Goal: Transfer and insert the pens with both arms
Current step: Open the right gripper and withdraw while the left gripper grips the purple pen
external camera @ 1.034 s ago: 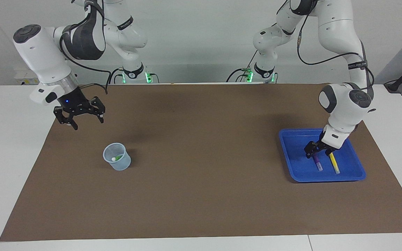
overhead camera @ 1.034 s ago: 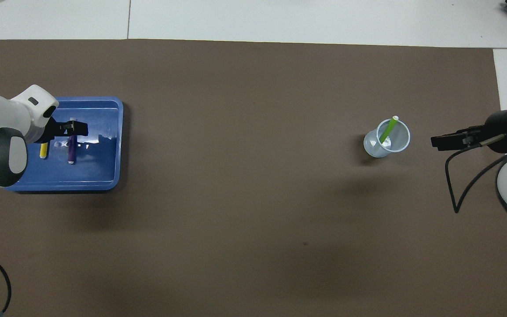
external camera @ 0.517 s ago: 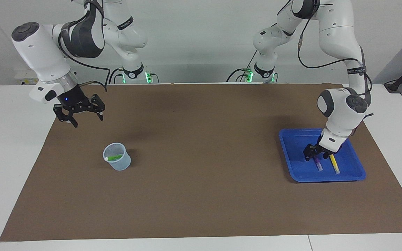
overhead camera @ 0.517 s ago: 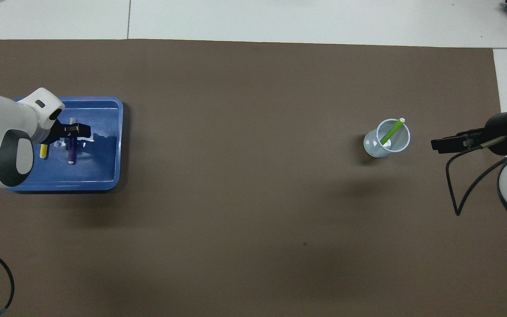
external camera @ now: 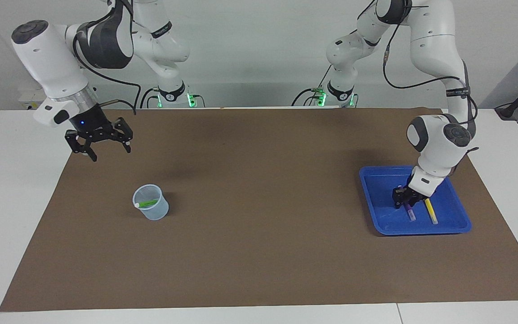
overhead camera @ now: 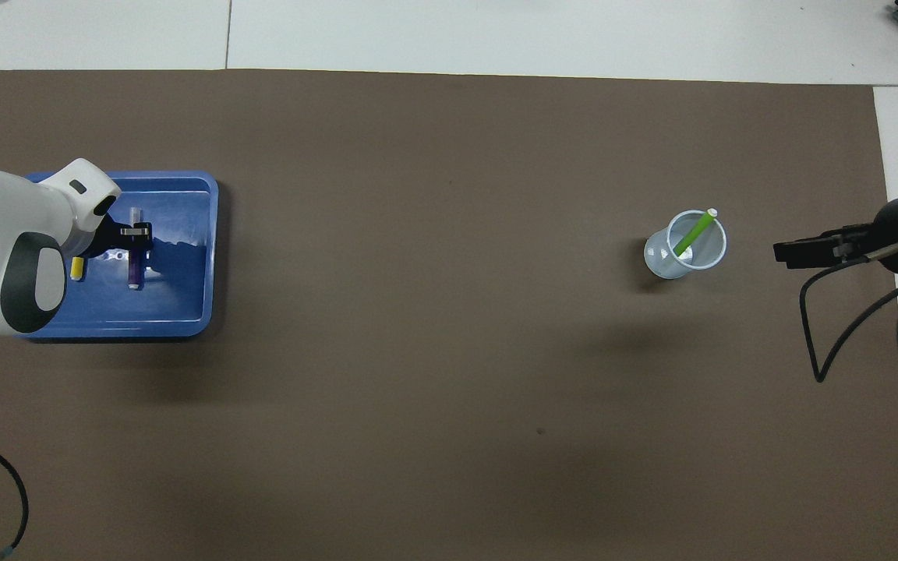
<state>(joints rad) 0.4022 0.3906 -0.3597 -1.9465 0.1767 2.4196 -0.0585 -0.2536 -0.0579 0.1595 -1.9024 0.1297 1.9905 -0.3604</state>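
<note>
Left pincer [external camera: 405,201], down in the blue tray [external camera: 376,198], grasps the purple pen [external camera: 409,211]; an off-centre pinch could tip it against the neighbouring yellow pen [external camera: 430,211]. Right pincer [external camera: 104,150] waits released.

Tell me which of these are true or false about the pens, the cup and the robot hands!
1. The bright green marker pen stands in the clear plastic cup. True.
2. The yellow marker pen lies on the brown mat. False: it lies in the blue plastic tray.
3. The left gripper is down on the purple marker pen in the tray. True.
4. The right gripper holds a pen. False: it is open and holds nothing, up over the mat's edge.
</note>
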